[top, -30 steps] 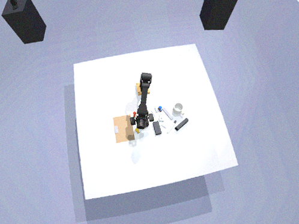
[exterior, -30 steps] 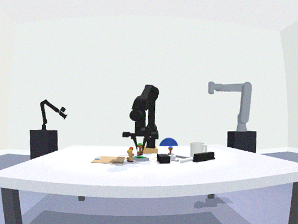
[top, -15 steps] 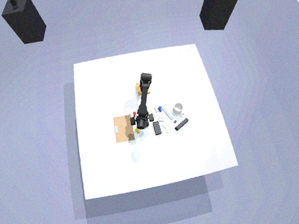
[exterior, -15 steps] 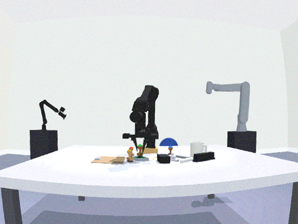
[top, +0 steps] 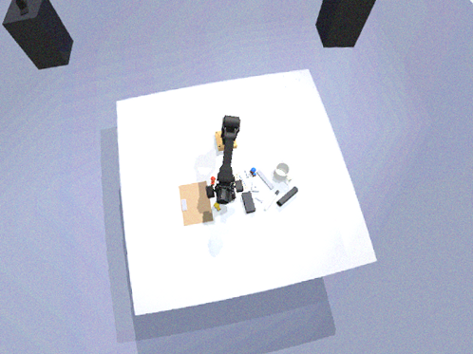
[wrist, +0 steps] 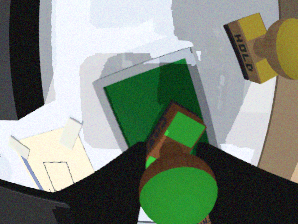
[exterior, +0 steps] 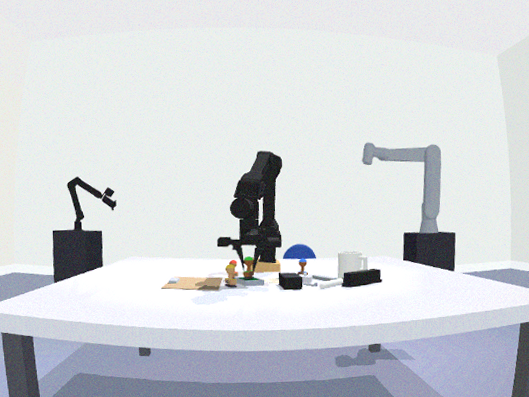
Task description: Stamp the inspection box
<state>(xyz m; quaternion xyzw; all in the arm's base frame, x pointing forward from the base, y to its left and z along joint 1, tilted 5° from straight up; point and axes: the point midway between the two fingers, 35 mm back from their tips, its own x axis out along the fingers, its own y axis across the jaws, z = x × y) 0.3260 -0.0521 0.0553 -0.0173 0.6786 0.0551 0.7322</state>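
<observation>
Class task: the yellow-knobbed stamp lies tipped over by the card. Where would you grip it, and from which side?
Probably the narrow neck between the round knob and the block of the yellow stamp, coming from above, fingers closing across the handle. It lies on its side, so the neck is exposed on top and narrower than the block. The gripper holds the green stamp over the pad.

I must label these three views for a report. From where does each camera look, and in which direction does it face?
Top: high above, facing down on the white table; the whole arm shows.
Exterior: beside the table at about bench height, facing level across it; the whole arm and gripper show.
Wrist: on the arm's wrist, facing down past the dark fingers; the green-knobbed stamp is gripped over the green ink pad.
Shared: exterior and wrist both show that stamp.
</observation>
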